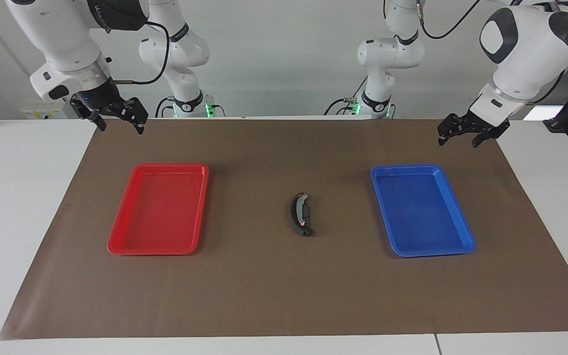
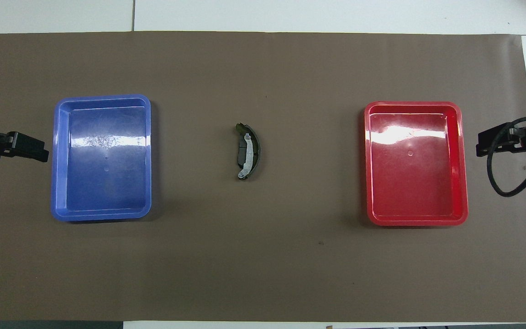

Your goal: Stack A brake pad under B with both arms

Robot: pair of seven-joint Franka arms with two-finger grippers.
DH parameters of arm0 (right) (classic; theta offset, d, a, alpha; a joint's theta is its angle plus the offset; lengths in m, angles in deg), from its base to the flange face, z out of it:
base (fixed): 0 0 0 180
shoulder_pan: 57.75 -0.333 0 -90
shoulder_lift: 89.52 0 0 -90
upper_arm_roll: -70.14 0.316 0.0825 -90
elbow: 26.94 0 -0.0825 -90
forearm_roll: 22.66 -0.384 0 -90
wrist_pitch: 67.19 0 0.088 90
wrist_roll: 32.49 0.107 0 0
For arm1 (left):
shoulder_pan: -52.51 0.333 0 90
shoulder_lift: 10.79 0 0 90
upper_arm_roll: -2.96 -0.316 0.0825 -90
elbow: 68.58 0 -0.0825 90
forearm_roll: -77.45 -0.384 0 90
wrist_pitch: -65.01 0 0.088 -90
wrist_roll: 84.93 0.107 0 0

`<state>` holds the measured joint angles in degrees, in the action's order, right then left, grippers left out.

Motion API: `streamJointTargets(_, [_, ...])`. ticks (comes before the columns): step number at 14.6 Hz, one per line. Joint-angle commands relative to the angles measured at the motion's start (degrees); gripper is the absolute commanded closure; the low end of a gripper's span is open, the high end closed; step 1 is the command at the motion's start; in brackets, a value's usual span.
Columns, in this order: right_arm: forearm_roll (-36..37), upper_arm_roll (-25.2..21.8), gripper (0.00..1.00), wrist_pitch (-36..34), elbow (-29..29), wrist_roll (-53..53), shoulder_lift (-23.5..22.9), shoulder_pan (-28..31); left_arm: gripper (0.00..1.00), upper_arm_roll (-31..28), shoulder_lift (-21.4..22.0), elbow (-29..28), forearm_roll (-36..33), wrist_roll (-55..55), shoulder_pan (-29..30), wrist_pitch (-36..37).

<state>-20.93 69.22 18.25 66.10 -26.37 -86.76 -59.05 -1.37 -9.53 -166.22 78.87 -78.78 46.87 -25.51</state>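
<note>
Task things: the A brake pad (image 1: 297, 213) and B (image 1: 305, 215) lay together at the middle of the tabletop (image 1: 274, 296), between the red tray (image 1: 158, 249) and the blue tray (image 1: 466, 241), well apart from both.
Stack state: the two pieces touched and overlapped; in the overhead view the light grey curved piece lay on the darker one, so the stack seemed already made, as a judgement only.
Long axis: the pair ran from nearer the robots to farther from them, curved, with its bulge toward the right arm's end of the tabletop.
Left tool: the left tool (image 1: 464, 133) hung over the mat at the left arm's end, outside the blue tray; its fingers stood parted and held nothing.
Right tool: the right tool (image 1: 116, 118) hung over the mat's edge at the right arm's end, outside the red tray; its fingers were spread and empty.
Direction to the things: each tool had to go inward over its own tray to reach the pair; neither arm looked clearly nearer, both waited.
Facing view only: it showed the height of both tools above the tabletop and a small shiny spot on the pair.
Overhead view only: it showed the outline of each piece and which one covered the other; of the tools only the tips appeared.
</note>
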Motion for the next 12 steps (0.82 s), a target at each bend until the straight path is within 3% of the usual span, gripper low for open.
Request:
streamJointTargets(1, [0.7, 0.5, 0.00, 0.5, 0.7, -0.9, 0.9, -0.1, 0.01, 0.4, 1.3, -1.5, 0.1, 0.1, 0.6, -1.1])
streamJointTargets(12, [0.7, 0.0, 0.00, 1.9, -0.3, -2.2, 0.6, 0.6, 0.01, 0.4, 1.3, -1.5, 0.1, 0.2, 0.6, -1.2])
